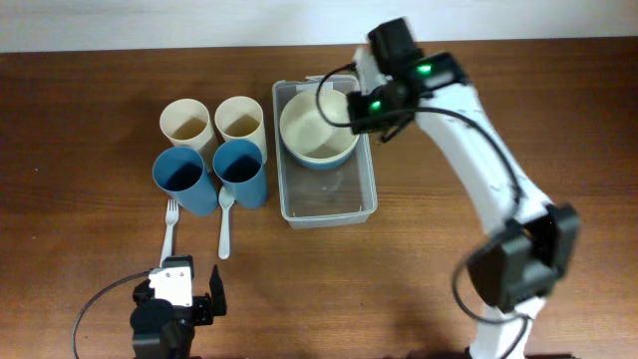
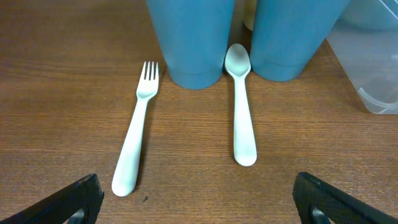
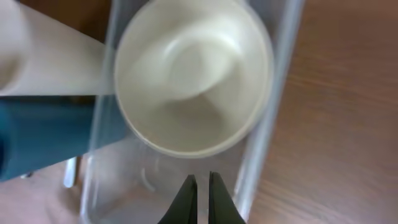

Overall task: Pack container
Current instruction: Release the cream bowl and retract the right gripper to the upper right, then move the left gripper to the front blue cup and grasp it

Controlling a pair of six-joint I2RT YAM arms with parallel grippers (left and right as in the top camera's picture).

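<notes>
The right gripper (image 3: 199, 194) hangs over the container (image 1: 329, 220), its jaws pressed almost together with nothing between them. Just beyond the tips sits a cream bowl (image 3: 193, 74), filling the tub's far end; the near end is bare. The container lies right of four cups (image 1: 212, 150), close beside them. The left gripper (image 2: 199, 205) rests spread wide and empty at the near edge, facing a fork (image 2: 137, 130) and spoon (image 2: 242, 106). The tub looks light, thin-walled and smooth – likely to flex and slide. A pinch on the rim of a long wall should hold best – mid-length, not a corner.
</notes>
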